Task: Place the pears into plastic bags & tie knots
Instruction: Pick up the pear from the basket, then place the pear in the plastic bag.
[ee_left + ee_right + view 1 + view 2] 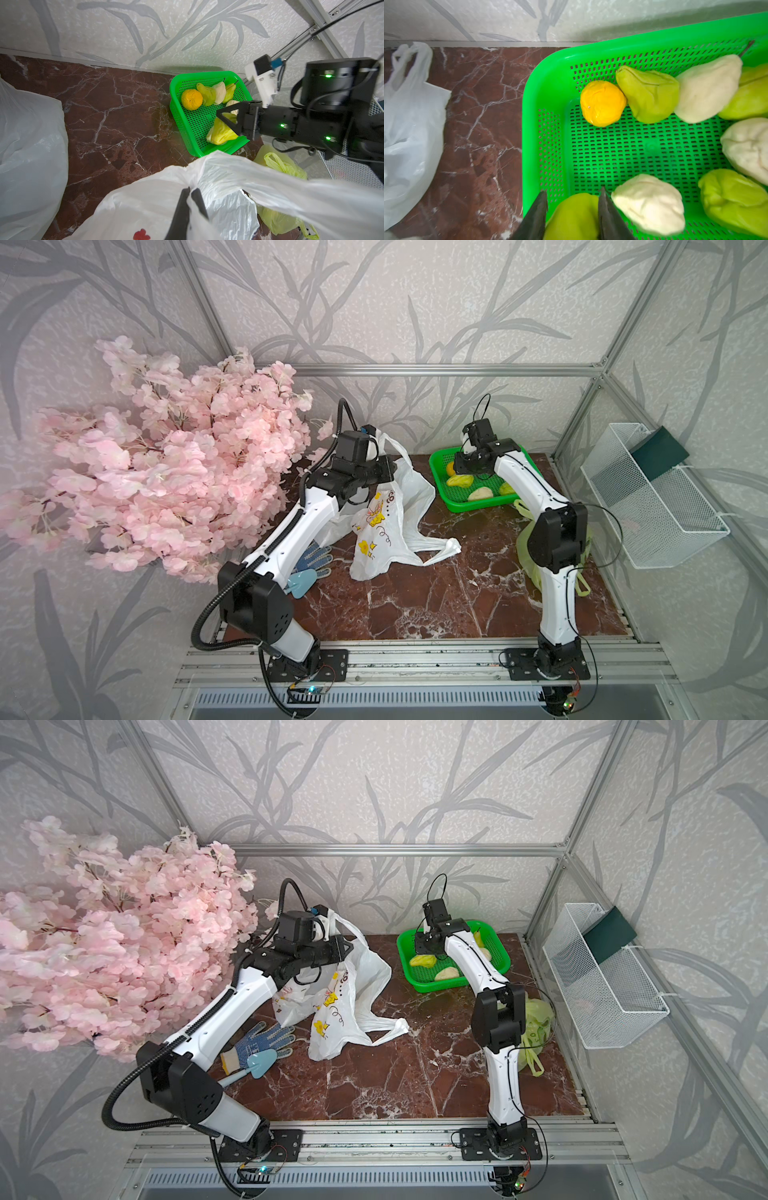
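Note:
My left gripper [190, 192] is shut on a bunched edge of a white printed plastic bag [386, 531], holding it up off the marble table. My right gripper [573, 192] reaches into the green mesh basket [529, 124], its two fingers pressed on either side of a green pear [573, 216], also visible in the left wrist view as a green pear [221, 133]. Several more pears lie in the basket, such as a green pear [650, 93] and a cream pear [648, 203]. A yellow-green bag [538, 1023] sits behind my right arm.
An orange fruit [602, 103] lies in the basket with the pears. Another white bag [27, 145] slumps behind my left arm. A dotted glove [257, 1040] and blue trowel [259, 1063] lie front left. Pink blossoms [166, 456] crowd the left side; a white wire basket [652, 497] hangs right.

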`<state>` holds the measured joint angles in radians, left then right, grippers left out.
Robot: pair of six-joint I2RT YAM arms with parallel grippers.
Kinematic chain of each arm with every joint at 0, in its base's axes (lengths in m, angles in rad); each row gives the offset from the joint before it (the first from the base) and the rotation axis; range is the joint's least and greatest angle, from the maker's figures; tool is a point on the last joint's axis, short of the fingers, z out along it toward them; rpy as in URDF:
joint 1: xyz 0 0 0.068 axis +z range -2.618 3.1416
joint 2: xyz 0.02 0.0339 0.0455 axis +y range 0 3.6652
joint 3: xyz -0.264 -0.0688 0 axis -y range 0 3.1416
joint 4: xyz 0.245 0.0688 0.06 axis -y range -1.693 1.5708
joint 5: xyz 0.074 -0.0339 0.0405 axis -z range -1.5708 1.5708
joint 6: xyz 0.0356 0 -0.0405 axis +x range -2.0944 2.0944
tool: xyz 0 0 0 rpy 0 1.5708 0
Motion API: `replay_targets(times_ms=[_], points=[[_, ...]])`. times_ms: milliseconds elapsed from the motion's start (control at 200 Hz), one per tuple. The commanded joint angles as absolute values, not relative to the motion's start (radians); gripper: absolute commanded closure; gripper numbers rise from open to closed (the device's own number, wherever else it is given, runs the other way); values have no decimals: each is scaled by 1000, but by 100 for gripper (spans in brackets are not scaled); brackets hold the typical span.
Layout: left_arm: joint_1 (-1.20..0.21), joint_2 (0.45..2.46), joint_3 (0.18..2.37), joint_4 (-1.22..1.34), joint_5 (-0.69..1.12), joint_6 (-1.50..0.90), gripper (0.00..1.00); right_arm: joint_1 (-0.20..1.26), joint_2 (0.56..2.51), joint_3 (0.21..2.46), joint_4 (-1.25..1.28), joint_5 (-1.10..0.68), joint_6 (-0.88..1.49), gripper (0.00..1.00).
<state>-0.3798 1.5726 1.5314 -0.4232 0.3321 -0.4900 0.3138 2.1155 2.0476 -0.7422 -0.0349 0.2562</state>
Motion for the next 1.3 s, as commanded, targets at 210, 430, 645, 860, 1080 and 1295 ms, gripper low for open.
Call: replay_targets(times_ms=[210, 430, 645, 860, 1080, 1295], points=[[-391, 1607, 1592, -453, 309, -484, 100, 448, 1633, 1711, -475, -166, 434, 70], [-398, 1626, 1640, -480, 318, -502, 100, 599, 1461, 1421, -91, -282, 709, 75], [-416, 1599, 1662, -499, 296, -625, 100, 635, 1527, 1195, 190, -127, 873, 83], [-441, 1522, 1522, -330, 360, -861, 100, 647, 1592, 1289, -149, 209, 508, 82], [-509, 1530, 1503, -227, 396, -966, 100, 646, 1549, 1343, -255, 315, 263, 83], [-520, 1564, 1468, -107, 418, -1050, 100, 666, 1552, 1292, -173, 58, 525, 83]])
